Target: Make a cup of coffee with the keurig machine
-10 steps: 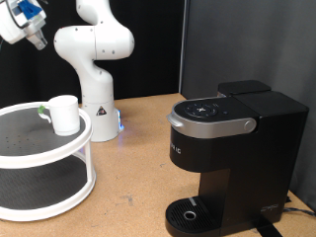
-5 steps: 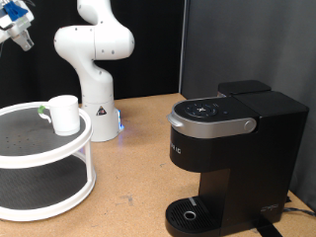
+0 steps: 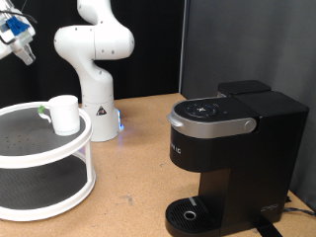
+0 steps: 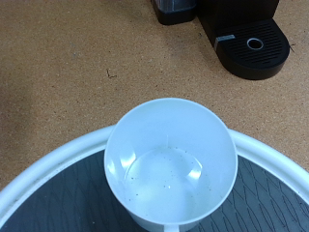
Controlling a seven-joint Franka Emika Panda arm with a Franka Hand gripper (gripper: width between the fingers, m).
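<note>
The gripper (image 3: 18,39) is hanging high at the exterior view's top left corner, partly cut off by the frame edge. Its fingers are showing only as a blurred light grey shape, so whether they are spread or closed cannot be told; nothing is visible between them. The wrist view is showing no fingers at all.

Directly under the wrist camera, the cup (image 4: 170,162) is standing upright and empty on the upper shelf of a white two-tier stand (image 3: 59,158), close to the shelf's rim. A small green mark (image 3: 40,112) is showing on the cup's handle.

The keurig machine (image 3: 227,148) is sitting well apart on the wooden surface (image 3: 138,148), at the exterior view's right, lid down, its drip tray (image 3: 190,212) carrying nothing.

Risks, as judged:
- The cup being near the rim, an off-centre descent could be knocking it off the shelf.
- The thin wall could be slipping under a poor pinch.
- The cup's handle could be getting bumped during approach.
</note>
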